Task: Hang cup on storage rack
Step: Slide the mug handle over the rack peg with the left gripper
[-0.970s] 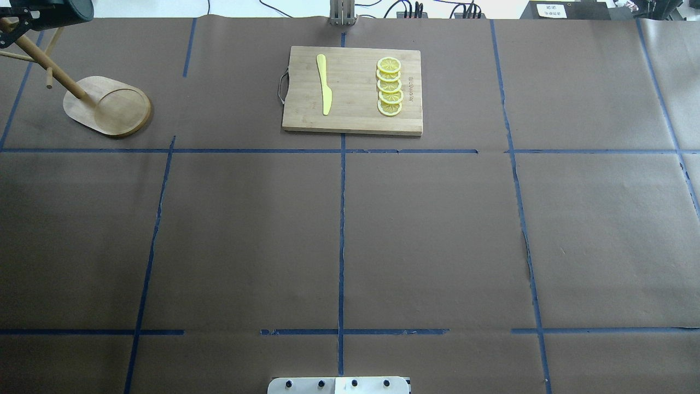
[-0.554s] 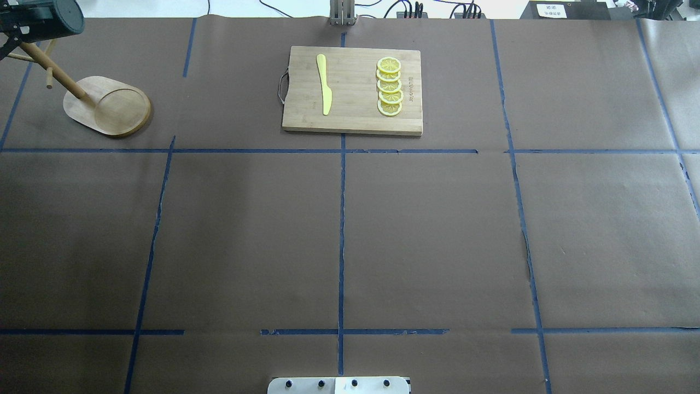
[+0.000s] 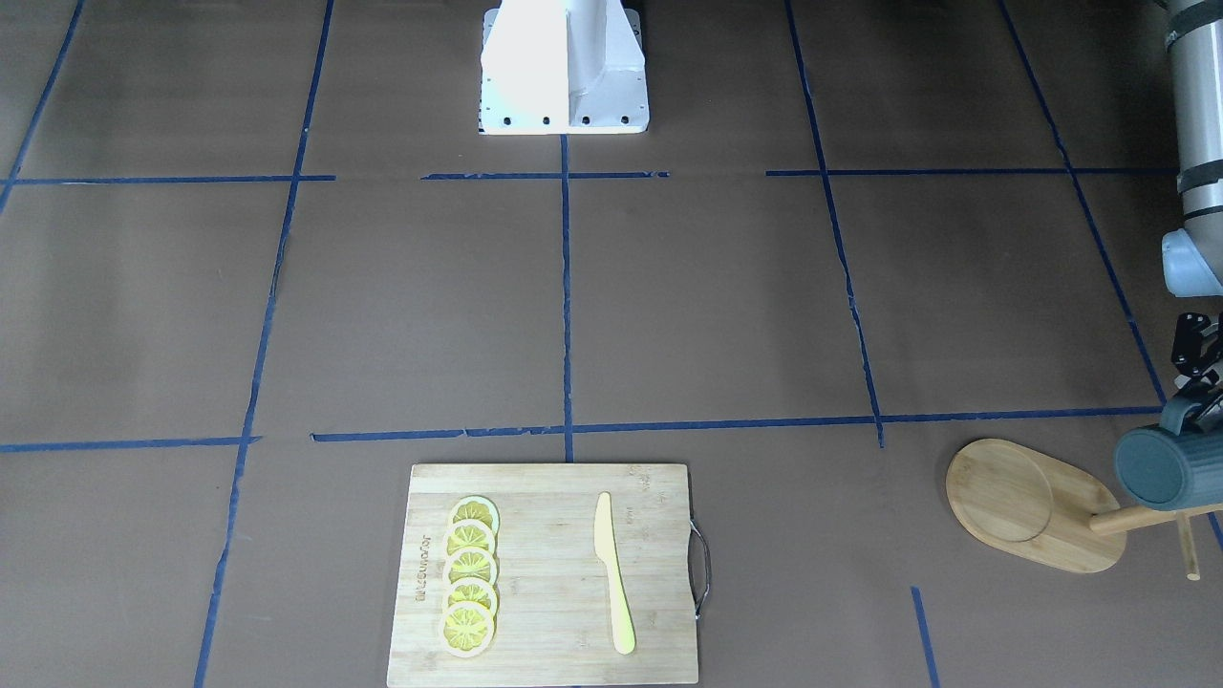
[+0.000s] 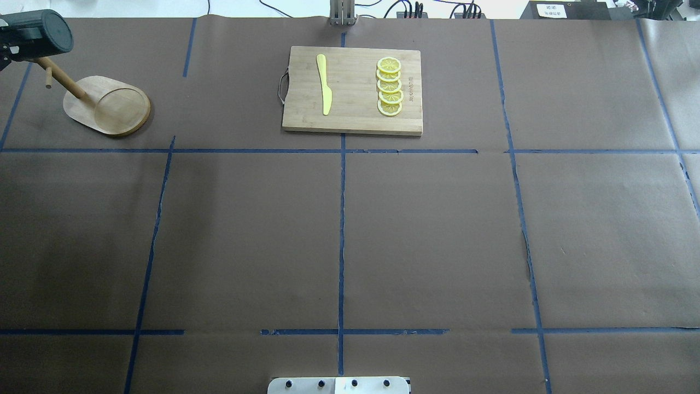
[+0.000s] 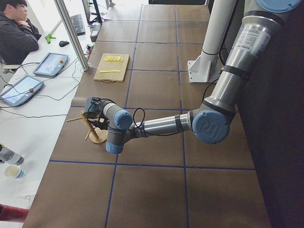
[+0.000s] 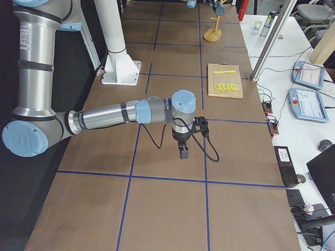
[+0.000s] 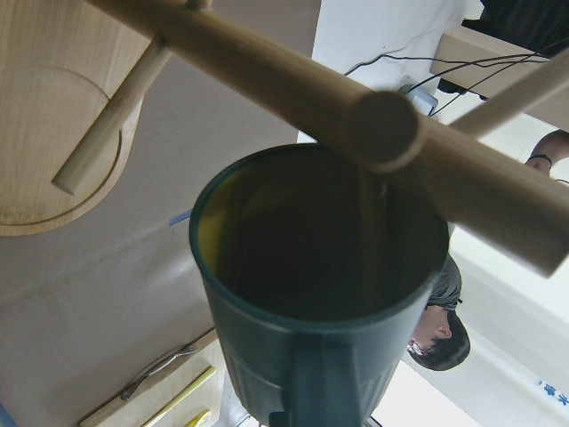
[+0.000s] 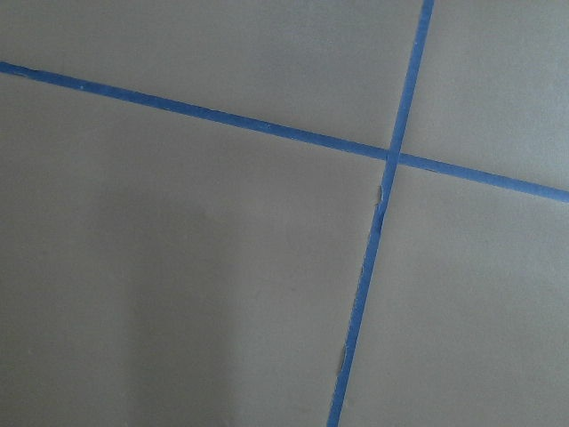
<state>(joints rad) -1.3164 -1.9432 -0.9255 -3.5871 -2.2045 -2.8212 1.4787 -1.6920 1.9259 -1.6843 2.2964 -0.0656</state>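
The dark teal ribbed cup (image 4: pixel 41 37) lies on its side in the air over the top of the bamboo storage rack (image 4: pixel 106 104) at the table's far left corner. My left gripper (image 3: pixel 1190 406) is shut on the cup (image 3: pixel 1164 468) at its handle side. In the left wrist view the cup's mouth (image 7: pixel 320 258) faces a peg of the rack, whose end nearly touches the rim. A peg (image 7: pixel 107 124) points toward the oval base (image 7: pixel 53 133). My right gripper (image 6: pixel 183 152) hangs over the bare table, far from the rack. I cannot tell whether it is open or shut.
A bamboo cutting board (image 4: pixel 353 123) with a yellow knife (image 4: pixel 325 85) and several lemon slices (image 4: pixel 389 86) lies at the far middle. The robot base (image 3: pixel 564 67) stands at the near edge. The table's left edge is close to the rack.
My left gripper has carried the cup down and to the left in the overhead view, lower over the rack's post. It now covers more of the pegs.
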